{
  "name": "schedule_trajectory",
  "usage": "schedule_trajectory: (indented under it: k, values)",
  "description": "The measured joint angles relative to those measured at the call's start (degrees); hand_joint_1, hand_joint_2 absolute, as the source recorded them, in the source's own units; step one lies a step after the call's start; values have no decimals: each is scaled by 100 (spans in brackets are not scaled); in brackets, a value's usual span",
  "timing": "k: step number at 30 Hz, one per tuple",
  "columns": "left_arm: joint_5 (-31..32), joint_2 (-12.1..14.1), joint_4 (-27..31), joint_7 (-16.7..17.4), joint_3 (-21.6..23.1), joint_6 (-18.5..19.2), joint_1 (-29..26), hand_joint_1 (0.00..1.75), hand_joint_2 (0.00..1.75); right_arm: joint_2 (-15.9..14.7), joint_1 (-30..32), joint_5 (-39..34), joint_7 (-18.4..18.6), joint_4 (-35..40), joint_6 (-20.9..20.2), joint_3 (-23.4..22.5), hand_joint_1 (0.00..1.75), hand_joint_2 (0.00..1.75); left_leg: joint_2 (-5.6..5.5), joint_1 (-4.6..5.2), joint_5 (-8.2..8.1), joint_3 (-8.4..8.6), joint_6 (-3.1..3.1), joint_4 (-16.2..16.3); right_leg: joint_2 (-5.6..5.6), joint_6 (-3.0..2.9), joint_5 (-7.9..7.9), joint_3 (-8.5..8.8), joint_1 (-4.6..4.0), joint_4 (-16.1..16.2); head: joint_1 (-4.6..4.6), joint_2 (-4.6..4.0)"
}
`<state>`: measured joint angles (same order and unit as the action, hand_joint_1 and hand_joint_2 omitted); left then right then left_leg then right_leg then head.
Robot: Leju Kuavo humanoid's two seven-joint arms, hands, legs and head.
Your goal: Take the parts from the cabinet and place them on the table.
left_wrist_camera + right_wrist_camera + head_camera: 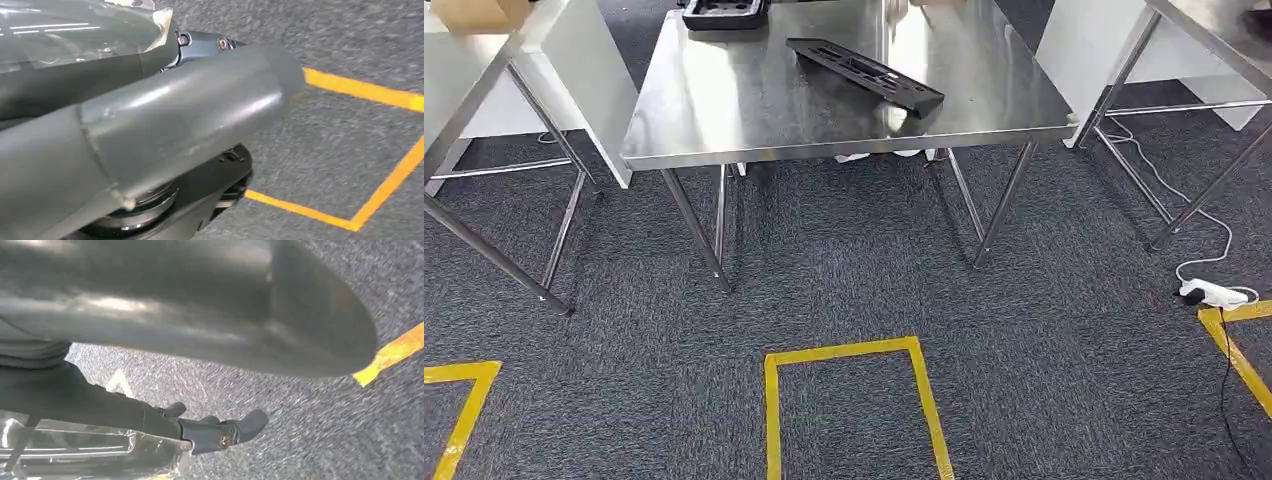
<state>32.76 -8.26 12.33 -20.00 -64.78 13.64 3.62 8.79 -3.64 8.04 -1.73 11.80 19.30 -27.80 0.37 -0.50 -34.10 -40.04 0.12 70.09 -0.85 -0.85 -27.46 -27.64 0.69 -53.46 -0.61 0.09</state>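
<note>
A long black slotted part point(864, 72) lies at an angle on the steel table point(754, 110) ahead of me. A second black part point(722, 13), tray-like, sits at the table's far edge and is cut off by the frame. My left hand point(165, 115) hangs over the grey carpet, its thick grey thumb and dark fingers point(200, 42) stretched out with nothing between them. My right hand point(200, 330) also hangs above the carpet, its dark fingers point(220, 432) extended and holding nothing.
Steel tables stand on the left point(484, 60) and right point(1214, 30); a cardboard box point(479, 12) rests on the left one. A yellow tape rectangle point(854, 352) marks the carpet before the table. A white power strip point(1214, 293) and its cables lie at the right.
</note>
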Motion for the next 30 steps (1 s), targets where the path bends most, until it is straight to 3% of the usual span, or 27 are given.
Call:
schedule_trajectory:
  k: [1,2,3,4,5,7,8,10,11,12,13,14,15,16,17,18,19,20,21,22,23,25,26,27,28,30]
  values:
    - [-28,0,2,-9,-4,0,3,0,0,2,-2,-4,-44,-2,2,-9,0,0,0,-10,-26,-2,-16,334,-13,10,79,-97,-4,-29,7,0]
    - [-33,2,0,-13,-13,0,2,0,0,2,-4,-9,-85,0,2,-20,0,0,0,-20,159,86,-23,465,-17,29,150,-218,-2,-87,0,0]
    - [-39,2,0,-17,-17,0,1,0,0,4,-3,-22,-135,0,2,-30,0,0,1,-32,416,255,-29,375,-17,51,207,-352,8,-151,0,0]
    - [-44,2,2,-35,-22,0,1,0,0,11,-2,-39,-183,0,2,-39,0,0,0,-48,621,547,-30,70,-17,81,256,-486,22,-213,2,0]
    - [-44,2,2,-53,-22,-4,3,0,0,20,-3,-92,-247,0,-18,-53,0,0,-1,-61,655,919,-26,-385,-12,108,300,-595,27,-273,-4,0]
    - [-33,2,2,-103,-22,-13,25,0,0,30,-20,-273,-408,0,-140,-126,0,0,-63,-34,222,1601,9,-1451,-11,193,381,-689,1,-357,-5,0]
    - [-26,0,0,-114,-22,-29,31,0,0,26,-25,-348,-494,0,-206,-182,0,0,-55,-11,173,1584,36,-1489,-30,251,438,-706,5,-346,4,0]
    - [11,-2,-2,-129,-22,-46,19,0,0,18,-35,-371,-655,0,-338,-253,0,0,-53,46,264,1524,139,-1480,-29,333,573,-725,18,-292,-4,0]
    - [35,-20,-15,-133,-22,-57,9,0,0,-11,-19,-389,-736,-9,-384,-277,0,0,-20,-6,386,1400,221,-1531,-26,368,574,-802,-20,-314,0,-2]
    - [46,-31,-20,-146,-22,-57,35,0,0,-63,-21,-406,-834,-9,-435,-304,0,0,4,10,461,1310,271,-1529,4,312,319,-882,22,-470,-20,0]
    - [61,-28,-20,-157,-22,-57,31,0,0,-66,-17,-424,-909,-9,-472,-330,0,0,9,9,552,1208,343,-1529,21,229,-65,-978,23,-774,35,0]
    - [68,-24,-20,-205,-22,-39,31,0,0,-89,-22,-441,-992,-9,-500,-358,0,0,16,10,636,1101,335,-1529,35,192,-430,-1098,22,-1189,50,0]
    - [79,-24,-20,-242,-22,-9,33,0,0,-120,-27,-441,-1051,-9,-507,-372,0,0,18,16,721,999,330,-1521,41,199,-676,-1165,26,-1613,53,0]
    - [83,-26,-20,-275,-22,9,33,0,0,-159,-38,-442,-1082,-9,-511,-380,0,0,17,17,776,888,317,-1522,41,255,-746,-1200,28,-2001,55,0]
    - [83,-28,-22,-301,-22,9,32,0,0,-181,-49,-444,-1106,-9,-522,-389,0,0,24,18,858,779,299,-1519,43,346,-598,-1179,26,-2245,55,0]
    - [85,-31,-24,-321,-22,9,31,0,0,-208,-55,-442,-1130,-9,-540,-402,0,0,41,18,938,674,284,-1514,46,449,-331,-1093,25,-2310,64,0]
    - [85,-44,-26,-330,-22,7,31,0,0,-232,-63,-441,-1145,-9,-551,-417,0,0,46,18,1021,565,262,-1510,47,519,-59,-866,24,-2129,63,0]
    - [85,-48,-28,-341,-22,7,33,0,0,-260,-75,-437,-1154,-7,-557,-426,0,0,45,18,1099,525,234,-1504,48,497,18,-478,21,-1663,66,0]
    - [85,-50,-28,-343,-22,7,40,0,0,-269,-99,-431,-1154,-4,-557,-428,0,0,45,24,1158,486,203,-1488,54,412,-153,-10,26,-1037,63,0]
    - [83,-57,-28,-354,-22,4,39,0,0,-273,-122,-428,-1156,0,-564,-433,0,0,41,63,1185,458,170,-1443,56,340,-317,639,-16,-219,98,0]
    - [85,-59,-28,-356,-22,4,38,0,0,-275,-159,-415,-1158,0,-579,-437,0,0,50,85,1236,428,139,-1410,61,281,-547,715,-19,203,87,0]
    - [85,-68,-28,-358,-22,7,53,0,0,-275,-178,-396,-1158,0,-597,-441,0,0,64,53,1320,406,84,-1426,65,233,-538,637,-47,92,59,0]
    - [83,-66,-28,-358,-22,7,46,0,0,-269,-167,-398,-1149,-2,-597,-441,0,0,62,39,1349,397,43,-1414,55,151,-484,617,20,112,61,0]
    - [85,-66,-28,-358,-22,9,40,0,0,-258,-169,-400,-1143,-4,-595,-448,0,0,19,5,1164,345,13,-1308,36,89,-441,606,47,103,53,0]
    - [85,-68,-31,-356,-22,9,35,0,0,-265,-169,-400,-1134,-4,-592,-452,0,0,9,-9,837,263,-10,-1060,26,7,-395,563,39,99,35,0]
    - [88,-79,-37,-347,-22,22,27,0,0,-269,-167,-400,-1128,-4,-592,-457,0,0,7,-18,245,-11,-69,-173,-2,-48,-329,460,1,79,20,0]
